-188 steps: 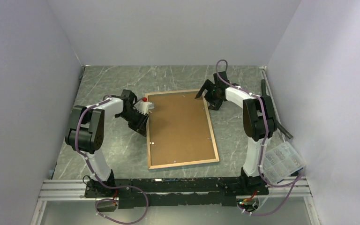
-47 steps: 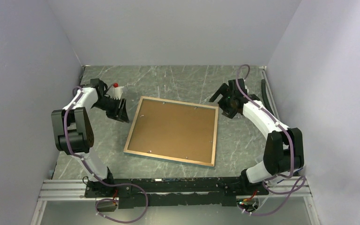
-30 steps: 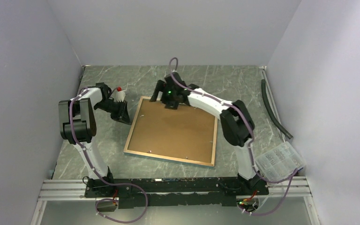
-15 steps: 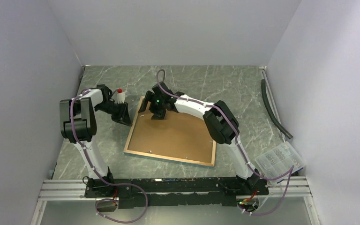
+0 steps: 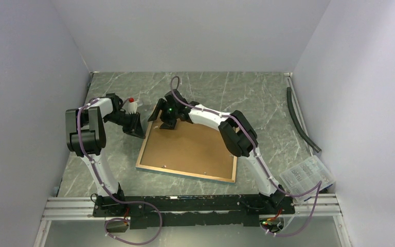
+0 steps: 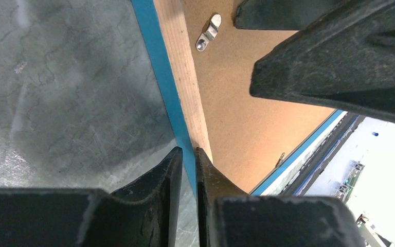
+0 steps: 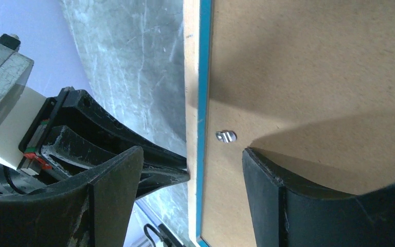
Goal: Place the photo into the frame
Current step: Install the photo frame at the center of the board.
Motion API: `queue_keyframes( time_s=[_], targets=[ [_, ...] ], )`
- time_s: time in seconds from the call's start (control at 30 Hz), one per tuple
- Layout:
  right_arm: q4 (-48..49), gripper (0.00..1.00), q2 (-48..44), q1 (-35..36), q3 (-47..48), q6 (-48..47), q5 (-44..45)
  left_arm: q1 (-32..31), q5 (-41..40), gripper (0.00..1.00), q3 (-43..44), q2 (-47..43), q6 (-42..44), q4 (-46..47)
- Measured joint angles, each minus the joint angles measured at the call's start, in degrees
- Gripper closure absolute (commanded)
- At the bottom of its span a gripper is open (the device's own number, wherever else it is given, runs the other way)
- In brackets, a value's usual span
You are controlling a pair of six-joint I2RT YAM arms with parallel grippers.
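Marble table (image 5: 267, 98), frame (image 5: 185, 173) (face down)

light: bright, even, from overhead | shadows: my right fingers (image 7: 272, 200) cast a soft dark band over the backing board (image 7: 313, 62) inside the frame (image 7: 191, 62) | glare: blown-out white past the frame's corner, left wrist view | focus: my left fingers (image 6: 133, 206) soft and looming, frame rim crisp

Flat and face down at the middle of the table (image 5: 272, 103): frame (image 5: 185, 173), pale wood rim upward, turquoise side edge showing, brown backing board (image 5: 193, 144) seated inside
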Motion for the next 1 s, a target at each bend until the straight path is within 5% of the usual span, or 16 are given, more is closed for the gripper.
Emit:
queue_keyframes(
  time_s=[1.0],
  targets=[
    [3.43, 0.25, 3.67, 0.5, 3.85, 1.92, -1.4, 0.0, 0.57, 0.86, -0.02, 0.02, 0.0, -0.24]
  ],
)
